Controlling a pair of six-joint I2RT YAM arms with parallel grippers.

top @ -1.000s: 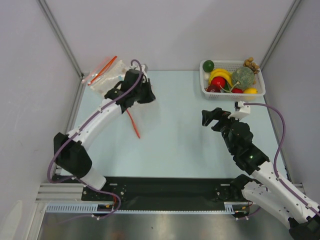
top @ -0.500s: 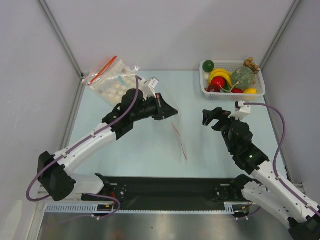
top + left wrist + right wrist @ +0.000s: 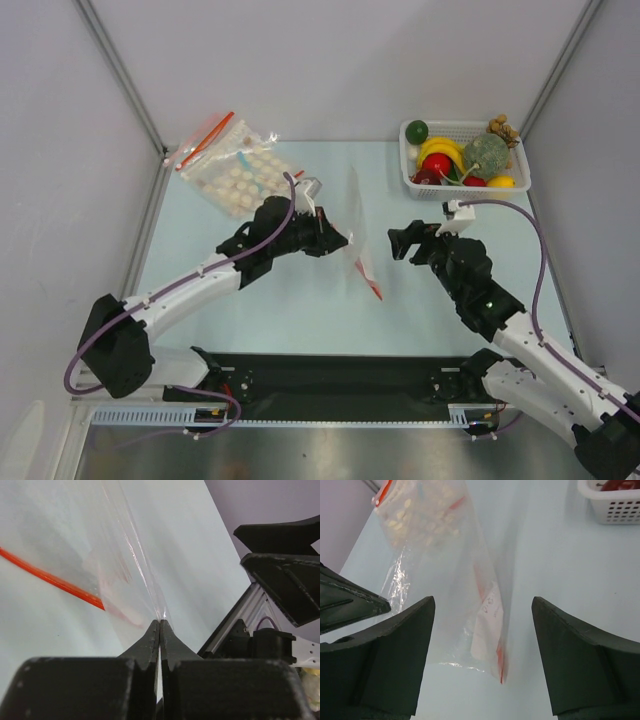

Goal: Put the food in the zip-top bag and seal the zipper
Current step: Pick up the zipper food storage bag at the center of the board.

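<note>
The clear zip-top bag hangs mid-table, pinched at one edge by my left gripper, which is shut on it. In the left wrist view the plastic rises out of the closed jaws, and the red zipper runs off to the left. The zipper is at the bag's low near end. My right gripper stands open just right of the bag. In the right wrist view the bag hangs between its fingers, touching neither. The food stays in the basket: grey-green ball, red fruit, dark green ball.
The white basket at the back right also holds yellow bananas and a brown grape bunch. A clear bag showing pale discs lies at the back left. Grey walls close in the table on three sides.
My left arm has swung the bag from the back left to the table's middle. The right gripper has shifted left towards the bag and its jaws have narrowed a little.
</note>
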